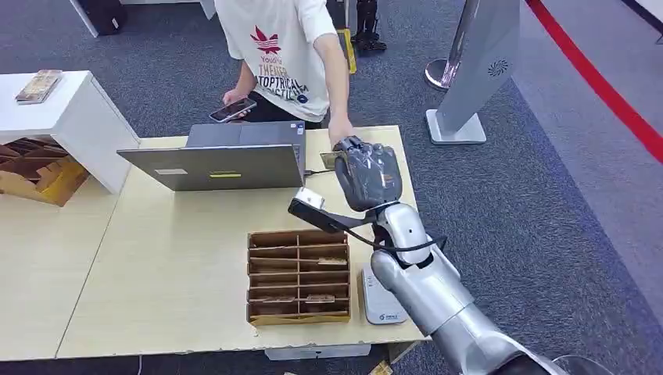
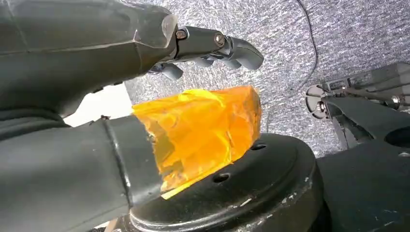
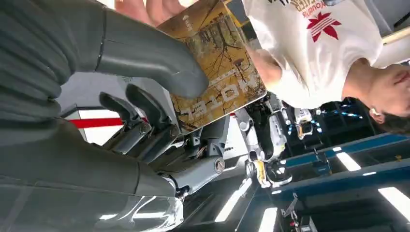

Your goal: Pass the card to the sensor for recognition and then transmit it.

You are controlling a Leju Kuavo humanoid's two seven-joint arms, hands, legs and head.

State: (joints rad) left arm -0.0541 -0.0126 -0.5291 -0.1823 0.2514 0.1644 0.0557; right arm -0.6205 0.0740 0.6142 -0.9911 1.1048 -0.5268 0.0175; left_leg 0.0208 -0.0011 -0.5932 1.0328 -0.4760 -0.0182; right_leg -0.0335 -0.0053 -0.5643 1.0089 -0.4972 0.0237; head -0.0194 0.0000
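A pale wooden surface seen from above. Nearest, at its front edge, a small white card sensor lies flat, just beside a brown divided card rack holding a few cards in its slots. Above both, the robot's silver right arm reaches forward and up from the lower right. Its dark right hand is raised over the far part of the surface. In the right wrist view, the thumb and fingers are clamped on a golden-brown card printed with trees and the word "MOTEL". A person's fingertips touch the card's far end. Behind the rack stands an open grey laptop, screen facing away. Beyond the surface, the person in a white printed T-shirt leans in, one hand at the card, the other holding a phone. In the left wrist view, the left hand hangs above grey carpet, fingers loosely curled and apart, holding nothing, its thumb wrapped in orange tape.
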